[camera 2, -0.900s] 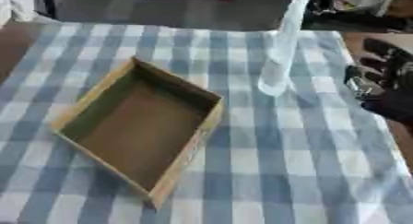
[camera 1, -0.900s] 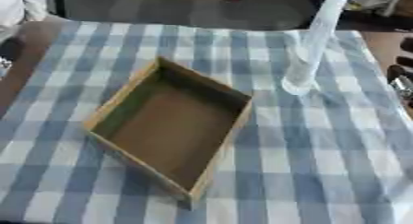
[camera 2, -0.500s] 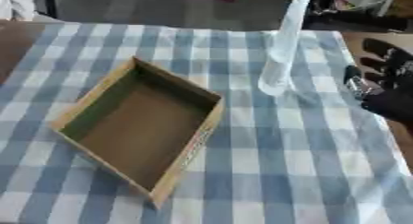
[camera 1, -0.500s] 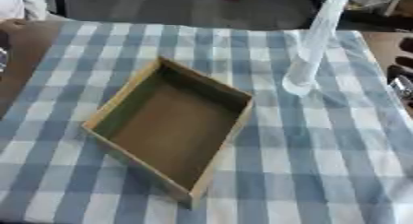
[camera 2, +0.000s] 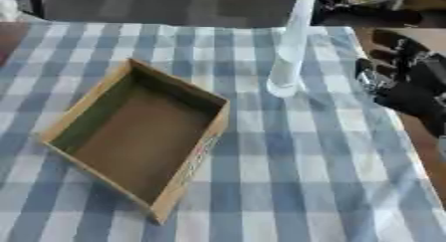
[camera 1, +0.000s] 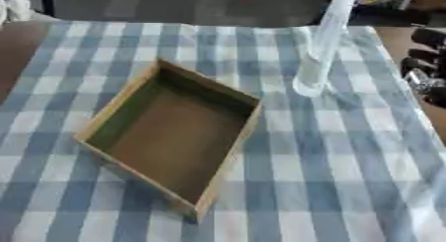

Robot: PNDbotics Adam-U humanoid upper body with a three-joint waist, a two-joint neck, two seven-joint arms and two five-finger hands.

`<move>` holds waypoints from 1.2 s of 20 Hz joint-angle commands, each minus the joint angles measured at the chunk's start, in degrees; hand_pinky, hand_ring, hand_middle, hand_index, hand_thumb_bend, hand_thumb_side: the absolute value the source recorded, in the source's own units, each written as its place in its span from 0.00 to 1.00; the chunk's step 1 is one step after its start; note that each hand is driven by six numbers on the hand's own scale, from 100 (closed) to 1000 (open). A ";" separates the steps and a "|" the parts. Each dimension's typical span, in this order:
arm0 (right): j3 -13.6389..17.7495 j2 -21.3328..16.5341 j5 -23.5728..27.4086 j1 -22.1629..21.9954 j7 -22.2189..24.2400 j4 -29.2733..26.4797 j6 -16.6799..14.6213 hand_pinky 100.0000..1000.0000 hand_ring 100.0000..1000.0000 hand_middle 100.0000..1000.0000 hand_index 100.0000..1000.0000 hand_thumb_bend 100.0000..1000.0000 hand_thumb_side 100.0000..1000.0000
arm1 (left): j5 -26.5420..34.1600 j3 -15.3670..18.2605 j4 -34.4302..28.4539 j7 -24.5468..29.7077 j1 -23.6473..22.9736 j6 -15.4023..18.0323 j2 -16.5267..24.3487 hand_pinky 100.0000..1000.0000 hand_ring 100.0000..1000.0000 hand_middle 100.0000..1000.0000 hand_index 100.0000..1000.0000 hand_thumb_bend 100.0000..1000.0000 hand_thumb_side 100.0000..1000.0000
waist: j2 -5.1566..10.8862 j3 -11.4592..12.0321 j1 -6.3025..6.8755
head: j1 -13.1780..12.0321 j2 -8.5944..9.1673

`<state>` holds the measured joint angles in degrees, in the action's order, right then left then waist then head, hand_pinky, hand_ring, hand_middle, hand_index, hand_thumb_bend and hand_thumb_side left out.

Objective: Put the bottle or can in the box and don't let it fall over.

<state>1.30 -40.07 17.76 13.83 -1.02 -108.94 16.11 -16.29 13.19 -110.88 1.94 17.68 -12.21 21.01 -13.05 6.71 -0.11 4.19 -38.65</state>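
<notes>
A tall clear plastic bottle stands upright on the blue and white checked cloth, toward the far right. An open cardboard box lies empty at the middle left, turned at an angle, a short way from the bottle's base. My right hand, black, shows at the right edge of the cloth, to the right of the bottle and apart from it, with its fingers spread and nothing in them. My left hand shows in neither view.
The checked cloth covers most of the table. Bare brown tabletop shows at the far left. Beyond the far edge lie dark floor and clutter. The cloth's right edge runs just under my right hand.
The whole picture has shifted slightly to the left, so the camera moved. Bottle, box and right hand keep their places relative to one another.
</notes>
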 commanded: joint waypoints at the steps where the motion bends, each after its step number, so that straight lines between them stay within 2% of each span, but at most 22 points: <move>1: -0.02 -2.81 1.65 1.82 0.27 2.43 -1.56 1.00 1.00 1.00 0.96 0.00 0.26 | 0.31 0.08 -0.64 0.02 0.58 0.29 1.08 1.00 1.00 1.00 0.72 0.01 0.71 | 0.34 0.13 0.21 | 0.47 0.67; 8: -1.08 -4.44 5.08 6.07 1.56 9.10 -4.14 1.00 1.00 1.00 0.97 0.00 0.30 | 0.35 0.07 -0.62 0.23 1.09 0.53 0.67 1.00 1.00 1.00 0.72 0.00 0.71 | -0.85 0.85 0.61 | 0.73 2.30; 14: -2.10 -4.89 5.66 9.69 4.11 13.40 -5.38 1.00 1.00 1.00 0.99 0.00 0.35 | 0.39 0.01 -0.73 0.37 1.80 0.71 0.20 1.00 1.00 1.00 0.71 0.00 0.72 | -2.12 1.87 0.95 | 0.87 3.44; 16: -2.38 -5.02 4.66 10.72 5.33 14.38 -5.78 1.00 1.00 1.00 0.99 0.00 0.40 | 0.40 0.01 -0.76 0.43 1.99 0.76 0.09 1.00 1.00 1.00 0.71 0.00 0.72 | -2.50 2.12 1.00 | 0.94 3.75; 17: -2.48 -5.13 3.99 11.19 5.93 14.68 -5.93 1.00 1.00 1.00 1.00 0.00 0.50 | 0.41 0.00 -0.77 0.44 2.08 0.79 0.05 1.00 1.00 1.00 0.71 0.00 0.72 | -2.68 2.25 1.02 | 0.95 3.86; 20: -2.59 -5.64 1.69 12.47 7.26 15.46 -6.13 1.00 1.00 1.00 1.00 0.00 0.53 | 0.47 -0.02 -0.81 0.48 2.43 0.85 -0.09 1.00 1.00 1.00 0.71 0.00 0.72 | -3.22 2.69 1.05 | 1.03 4.23; 21: -2.63 -5.72 1.07 12.82 7.59 15.71 -6.16 1.00 1.00 1.00 1.00 0.00 0.60 | 0.49 -0.02 -0.82 0.48 2.54 0.86 -0.14 1.00 1.00 1.00 0.71 0.00 0.72 | -3.40 2.85 1.05 | 1.06 4.39; 24: -2.79 -5.79 -0.04 13.91 8.46 16.45 -6.23 1.00 1.00 1.00 1.00 0.00 0.64 | 0.54 -0.07 -0.84 0.53 2.87 0.91 -0.25 1.00 1.00 1.00 0.71 0.00 0.72 | -3.98 3.26 1.05 | 1.23 4.88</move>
<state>-1.84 -43.53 18.44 26.87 6.95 -92.46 10.02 -16.10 12.88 -110.87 2.47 19.77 -11.56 20.02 -17.92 9.95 0.91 5.22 -34.66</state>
